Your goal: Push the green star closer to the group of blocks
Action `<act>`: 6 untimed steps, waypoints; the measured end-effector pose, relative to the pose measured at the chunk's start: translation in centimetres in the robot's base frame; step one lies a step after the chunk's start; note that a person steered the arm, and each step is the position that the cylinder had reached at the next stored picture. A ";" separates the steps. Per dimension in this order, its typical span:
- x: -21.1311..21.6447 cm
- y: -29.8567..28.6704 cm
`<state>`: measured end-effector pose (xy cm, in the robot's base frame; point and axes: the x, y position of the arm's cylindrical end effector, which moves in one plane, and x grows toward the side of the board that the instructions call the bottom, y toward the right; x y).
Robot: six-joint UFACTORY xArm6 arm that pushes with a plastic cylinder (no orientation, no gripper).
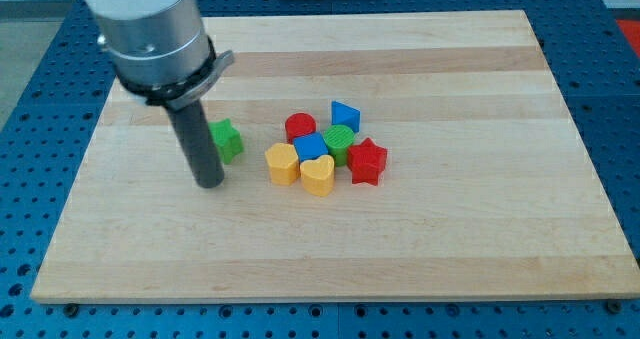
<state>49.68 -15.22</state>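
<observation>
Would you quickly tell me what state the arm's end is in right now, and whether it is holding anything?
My tip: a bare rod with nothing to open or close, holding nothing.
It sits on the board at the view's left of the green star, just below it; contact cannot be told.

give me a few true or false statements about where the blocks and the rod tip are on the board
1. The green star touches the group of blocks. False: bare board lies between it and the yellow hexagon.
2. My tip is at the view's left of the green star, close beside it. True.
3. The red star is on the group's right edge in the view. True.
4. The blue triangle is at the group's bottom. False: it is at the top, right of the red cylinder.
5. The yellow heart lies at the group's bottom. True.
</observation>
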 end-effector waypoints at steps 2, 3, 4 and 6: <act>-2.4 -5.4; -5.3 -5.1; -5.5 -1.5; -5.4 4.0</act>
